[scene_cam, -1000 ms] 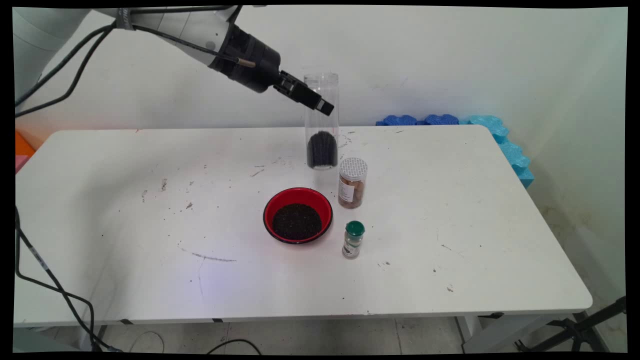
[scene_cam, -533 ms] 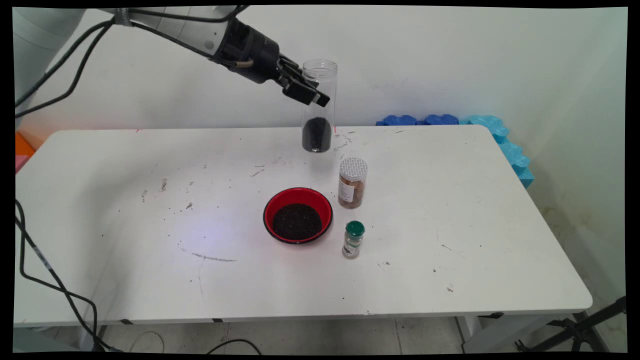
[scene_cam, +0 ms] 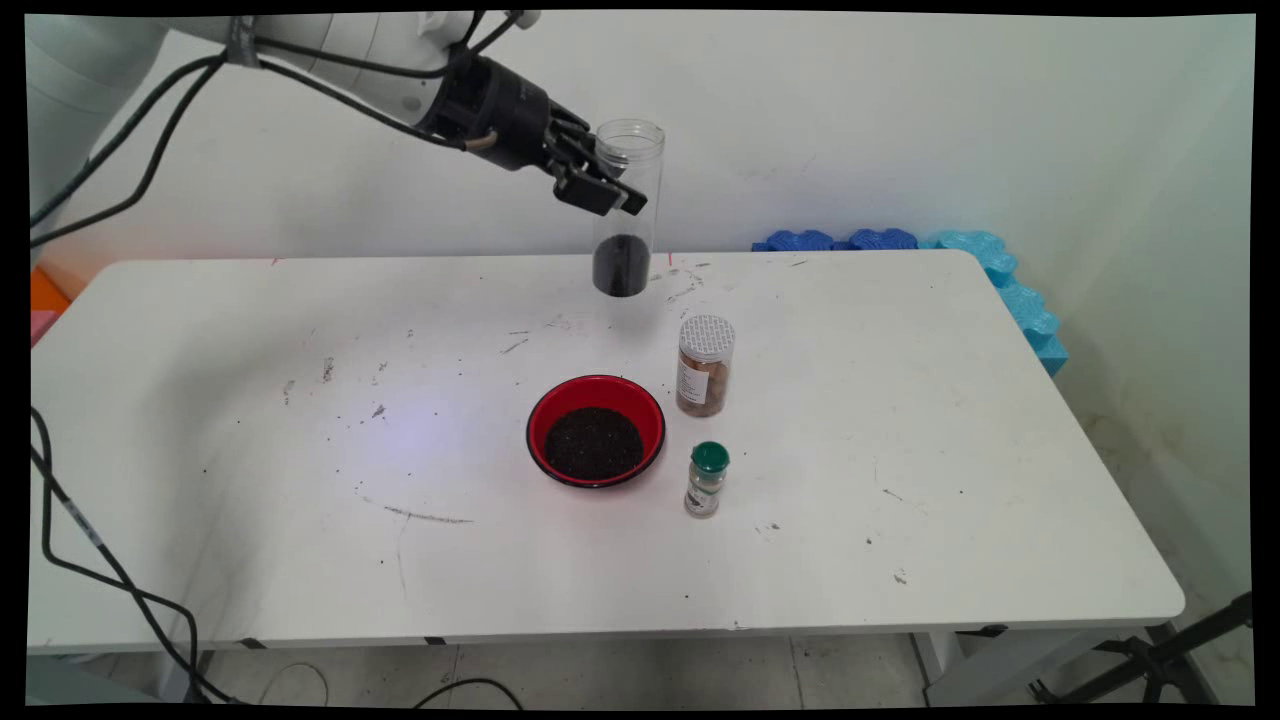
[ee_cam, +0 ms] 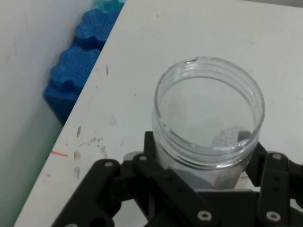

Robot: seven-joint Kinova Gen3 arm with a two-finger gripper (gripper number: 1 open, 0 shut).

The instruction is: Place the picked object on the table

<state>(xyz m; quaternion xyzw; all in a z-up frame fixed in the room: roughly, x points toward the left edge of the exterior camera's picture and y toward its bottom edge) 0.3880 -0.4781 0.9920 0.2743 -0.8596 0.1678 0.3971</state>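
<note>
My gripper (scene_cam: pixel 610 195) is shut on a tall clear jar (scene_cam: pixel 624 210) with dark grains in its bottom, holding it upright in the air above the table's far side. In the hand view the jar's open mouth (ee_cam: pixel 208 113) fills the middle, with the gripper (ee_cam: pixel 203 184) clamped round its body below the rim. Below and nearer stands a red bowl (scene_cam: pixel 596 431) full of dark grains. A brown-filled jar with a white lid (scene_cam: pixel 705 365) and a small green-capped bottle (scene_cam: pixel 707 479) stand to the bowl's right.
The white table (scene_cam: pixel 300 450) carries scattered dark specks and scuffs. Blue foam pieces (scene_cam: pixel 900 242) lie at the far right corner against the wall, also seen as blue foam (ee_cam: pixel 78 71) in the hand view. Black cables (scene_cam: pixel 90 560) hang at the left.
The clear jar has been carried slightly left in the gripper. The bowl and the two small containers have not moved.
</note>
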